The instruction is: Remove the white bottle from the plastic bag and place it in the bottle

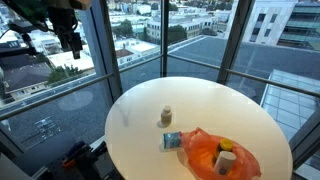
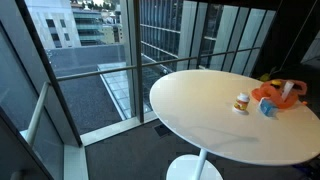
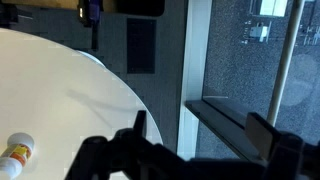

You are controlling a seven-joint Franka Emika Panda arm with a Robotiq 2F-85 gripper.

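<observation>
Nearest in the wrist view, the hand is spread wide and holds nothing. Beyond its fingers lies the round white surface, with a small bottle near the edge. In an exterior view the hand hangs high, well apart from the orange plastic bag, and the white bottle sits inside it. The reach looks not yet begun. Next it must cross over, descend at the bag's mouth, and close on the bottle without snagging the film.
</observation>
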